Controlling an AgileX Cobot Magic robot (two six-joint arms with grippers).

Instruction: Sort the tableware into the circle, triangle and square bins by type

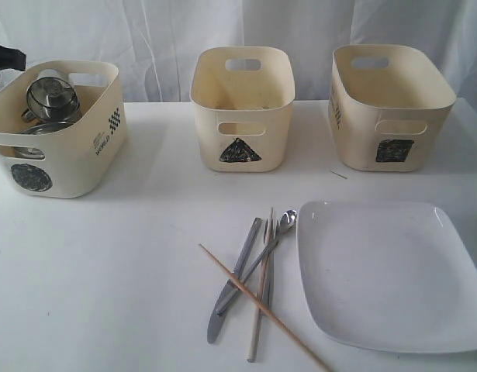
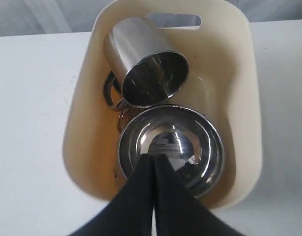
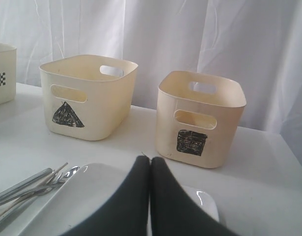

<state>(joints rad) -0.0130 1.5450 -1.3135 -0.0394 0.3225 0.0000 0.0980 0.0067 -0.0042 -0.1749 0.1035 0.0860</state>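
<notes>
A steel mug lies on its side beside a steel bowl inside the circle bin. My left gripper moves shut and empty, well clear of that bowl. On the table lie a steel knife, fork, spoon and crossed wooden chopsticks, left of the large white square plate. My right gripper is shut, empty, short of the plate. No white bowl or second mug shows clearly.
The triangle bin stands at the back centre and the square bin at the back right, both seen ahead of the right gripper. The circle bin is at the back left. A white curtain hangs behind the table.
</notes>
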